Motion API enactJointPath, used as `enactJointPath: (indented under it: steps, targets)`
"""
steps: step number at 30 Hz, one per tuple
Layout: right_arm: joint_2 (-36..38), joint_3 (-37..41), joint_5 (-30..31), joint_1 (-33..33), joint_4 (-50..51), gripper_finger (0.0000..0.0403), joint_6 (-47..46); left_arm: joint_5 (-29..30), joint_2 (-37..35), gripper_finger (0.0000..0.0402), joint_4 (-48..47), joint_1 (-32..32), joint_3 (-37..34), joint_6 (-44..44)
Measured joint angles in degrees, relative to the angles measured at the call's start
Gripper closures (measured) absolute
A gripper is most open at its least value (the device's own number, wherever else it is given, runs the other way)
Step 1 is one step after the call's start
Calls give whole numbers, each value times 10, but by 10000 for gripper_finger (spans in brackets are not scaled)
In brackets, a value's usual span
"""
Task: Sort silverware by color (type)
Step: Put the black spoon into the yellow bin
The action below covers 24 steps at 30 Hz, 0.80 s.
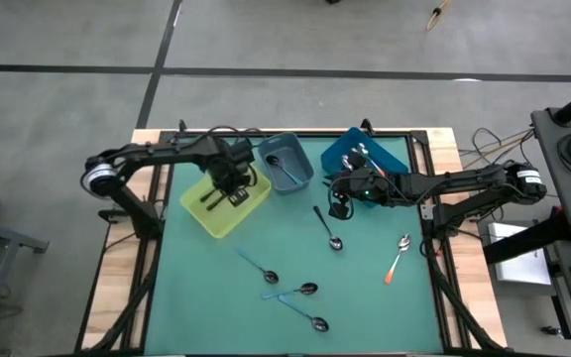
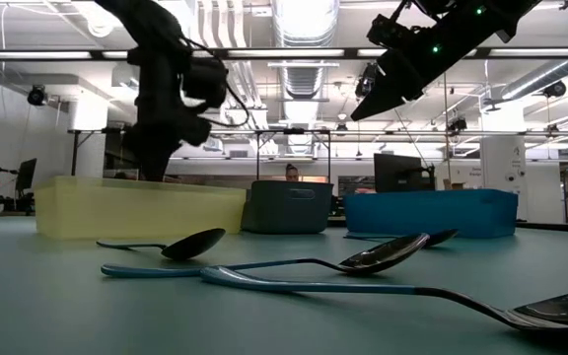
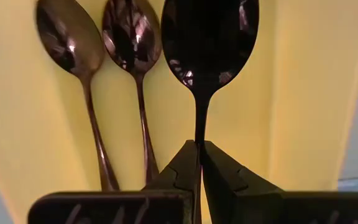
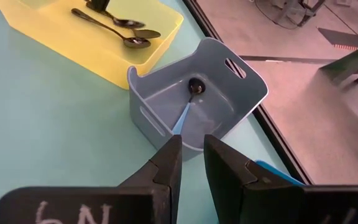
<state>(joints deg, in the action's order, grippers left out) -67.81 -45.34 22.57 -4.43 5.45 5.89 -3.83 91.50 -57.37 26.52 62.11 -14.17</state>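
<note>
1. Nearest to me on the green table (image 1: 206, 297) lie the loose spoons: three light blue spoons (image 1: 290, 293) in a little bunch, then an orange-red spoon (image 1: 397, 260) off to the right, and a black spoon (image 1: 327, 227) a bit farther back.
2. Just behind that black spoon hangs my right gripper (image 1: 340, 203). Its two fingers sit close with a thin gap, and I see nothing between them.
3. My guess is this black spoon is the next job. It lies just in front of the right gripper, with its handle end nearest the gripper and its bowl pointing toward me. The long line of it runs front to back, tipped a little sideways. My right arm is much nearer to it than my left.
4. Farther back on the left, my left gripper (image 3: 199, 163) is down in the yellow bin (image 1: 196, 206). Its fingers are clenched tight on the handle of a black spoon in the bin (image 3: 207, 43), beside two other black spoons (image 3: 98, 43).
5. At the back are the grey-blue bin (image 4: 241, 78) with one light blue spoon inside (image 4: 188, 106) and the blue bin (image 1: 390, 154).
</note>
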Motion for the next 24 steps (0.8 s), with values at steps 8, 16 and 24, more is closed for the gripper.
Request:
enactJointPath:
  steps: [8, 16, 24]
  targets:
    - [0, 0, 0, 0, 0, 344, 1, 4, 63, 401, -1, 0, 0, 0]
    - [0, 3, 0, -1, 0, 344, 3, 19, 81, 401, -1, -1, 0, -2]
    - [0, 4, 0, -6, 1, 344, 2, 25, 91, 401, 28, -1, 0, -14]
